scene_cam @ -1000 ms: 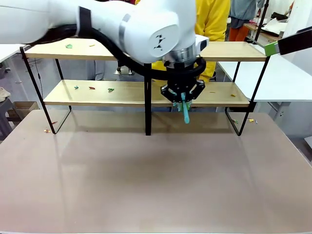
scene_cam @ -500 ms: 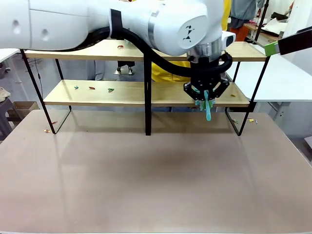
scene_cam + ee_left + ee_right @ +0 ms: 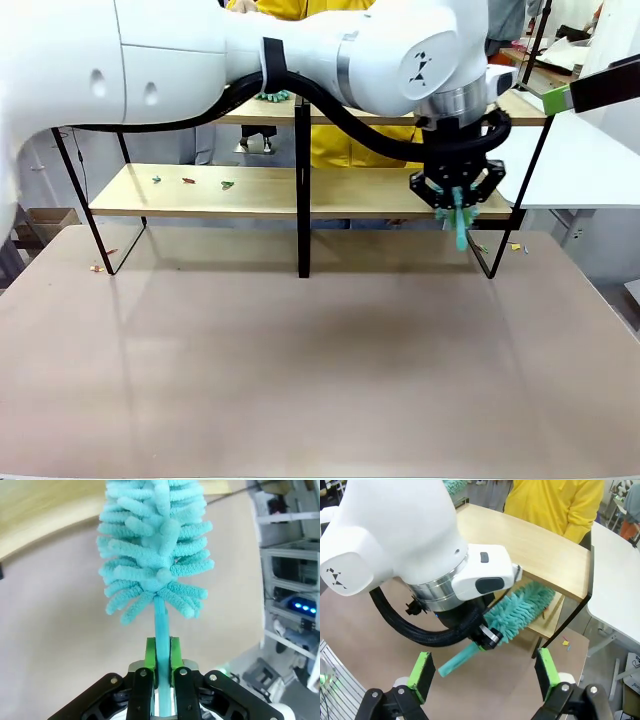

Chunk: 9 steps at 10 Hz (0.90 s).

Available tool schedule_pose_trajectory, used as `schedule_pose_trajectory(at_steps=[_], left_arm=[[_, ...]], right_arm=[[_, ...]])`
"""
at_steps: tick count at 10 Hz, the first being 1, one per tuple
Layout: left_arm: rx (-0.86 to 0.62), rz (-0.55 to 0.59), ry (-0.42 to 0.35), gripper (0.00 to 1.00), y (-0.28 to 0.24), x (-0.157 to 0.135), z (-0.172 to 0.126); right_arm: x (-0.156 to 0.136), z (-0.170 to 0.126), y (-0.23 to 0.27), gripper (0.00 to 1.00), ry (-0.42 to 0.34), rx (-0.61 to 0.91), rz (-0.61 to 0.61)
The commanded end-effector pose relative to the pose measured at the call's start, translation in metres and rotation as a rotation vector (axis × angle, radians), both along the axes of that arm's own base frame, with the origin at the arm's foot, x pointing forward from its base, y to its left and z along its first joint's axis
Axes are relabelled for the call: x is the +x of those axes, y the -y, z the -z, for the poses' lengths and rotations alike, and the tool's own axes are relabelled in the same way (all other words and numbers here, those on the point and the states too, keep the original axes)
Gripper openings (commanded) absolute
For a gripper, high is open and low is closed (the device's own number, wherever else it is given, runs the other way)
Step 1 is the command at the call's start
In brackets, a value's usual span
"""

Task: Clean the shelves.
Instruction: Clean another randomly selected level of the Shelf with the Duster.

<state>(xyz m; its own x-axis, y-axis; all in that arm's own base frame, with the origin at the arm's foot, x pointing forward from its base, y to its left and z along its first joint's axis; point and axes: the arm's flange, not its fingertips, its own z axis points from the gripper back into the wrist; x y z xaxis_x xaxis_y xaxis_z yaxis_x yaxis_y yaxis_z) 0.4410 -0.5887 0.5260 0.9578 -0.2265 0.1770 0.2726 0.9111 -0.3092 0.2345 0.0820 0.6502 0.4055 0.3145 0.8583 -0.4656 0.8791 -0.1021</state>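
The shelves [image 3: 350, 192] stand across the far half of the table, two light-wood boards on a black frame. My left gripper [image 3: 459, 203] hangs in front of the lower board's right end, shut on the handle of a teal fluffy duster [image 3: 461, 232]. In the left wrist view the green pads [image 3: 150, 656] clamp the handle, and the duster head [image 3: 155, 555] points at the board's edge [image 3: 40, 510]. In the right wrist view the duster [image 3: 520, 607] reaches under the upper board [image 3: 530, 545]. My right gripper [image 3: 485, 675] is open and holds nothing.
Small scraps [image 3: 188, 181] lie on the lower board's left half, and more on the tabletop by the frame's feet [image 3: 97, 267] [image 3: 515, 246]. A person in yellow [image 3: 350, 140] stands behind the shelves. A teal object [image 3: 270, 96] rests on the upper board. White tables [image 3: 590, 160] stand at the right.
My left arm has carried the duster rightward along the lower board, from near the centre post to the right end. The right gripper has stayed in place.
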Motion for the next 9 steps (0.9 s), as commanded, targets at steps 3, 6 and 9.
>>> schedule_pose_trajectory(at_steps=[3, 6, 9], left_arm=[[-0.143, 0.188, -0.179, 0.12, 0.033, -0.002, -0.012], [-0.248, 0.106, -0.149, 0.12, 0.018, 0.01, -0.02], [-0.249, 0.107, -0.175, 0.12, 0.001, 0.01, -0.025]], right_arm=[[0.001, 0.0, 0.001, 1.0, -0.003, 0.002, -0.006], [0.001, 0.0, 0.001, 1.0, -0.003, 0.002, -0.006], [0.001, 0.0, 0.001, 1.0, -0.003, 0.002, -0.006]])
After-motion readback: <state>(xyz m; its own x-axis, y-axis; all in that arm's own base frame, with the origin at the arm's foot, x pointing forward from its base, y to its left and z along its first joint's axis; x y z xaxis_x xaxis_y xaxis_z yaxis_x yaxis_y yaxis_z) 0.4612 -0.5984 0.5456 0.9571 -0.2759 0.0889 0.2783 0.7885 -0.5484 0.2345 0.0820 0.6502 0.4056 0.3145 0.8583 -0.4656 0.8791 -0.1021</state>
